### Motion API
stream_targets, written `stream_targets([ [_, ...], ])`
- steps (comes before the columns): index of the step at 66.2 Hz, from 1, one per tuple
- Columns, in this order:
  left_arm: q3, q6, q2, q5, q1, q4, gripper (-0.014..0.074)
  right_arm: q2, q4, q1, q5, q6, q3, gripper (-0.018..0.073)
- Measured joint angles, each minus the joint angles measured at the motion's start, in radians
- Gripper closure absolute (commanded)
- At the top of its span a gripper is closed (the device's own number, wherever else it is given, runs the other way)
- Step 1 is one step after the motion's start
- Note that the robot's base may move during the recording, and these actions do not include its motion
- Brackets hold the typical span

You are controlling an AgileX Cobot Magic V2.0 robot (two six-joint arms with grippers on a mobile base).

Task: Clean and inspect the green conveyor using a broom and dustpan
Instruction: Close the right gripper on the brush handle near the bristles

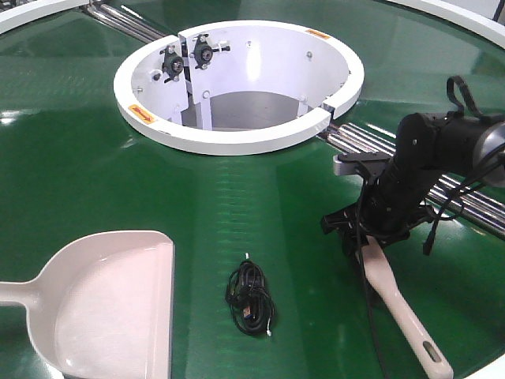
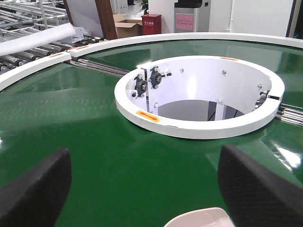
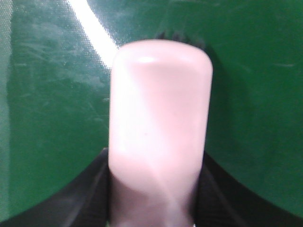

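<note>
The green conveyor (image 1: 71, 174) fills the front view around its white ring hub (image 1: 237, 140). At the lower left of that view the pale dustpan (image 1: 110, 304) lies flat, its handle running off the left edge. The broom (image 1: 398, 304) lies at the right, handle pointing to the lower right. My right gripper (image 1: 364, 235) is down over its head end. In the right wrist view the broom (image 3: 158, 109) fills the gap and both black fingers (image 3: 90, 194) press its sides. My left gripper (image 2: 144, 158) hangs open above the belt, with the dustpan's edge (image 2: 201, 218) just below it.
A coiled black cable (image 1: 251, 296) lies on the belt between dustpan and broom. Chrome roller strips (image 1: 465, 197) run out from the hub under my right arm. Beyond the conveyor's white outer rim (image 2: 180, 37) stand roller racks and boxes.
</note>
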Motion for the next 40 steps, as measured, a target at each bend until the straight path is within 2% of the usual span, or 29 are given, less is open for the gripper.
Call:
stream_targets([
  [22, 0.0, 0.0, 0.0, 0.0, 0.0, 0.0, 0.0017, 0.0, -0.003, 0.0, 0.224, 0.0, -0.117, 0.0569],
  [40, 0.0, 0.0, 0.0, 0.001, 0.0, 0.0, 0.0017, -0.009, 0.02, 0.0, 0.251, 0.004, -0.124, 0.0569],
])
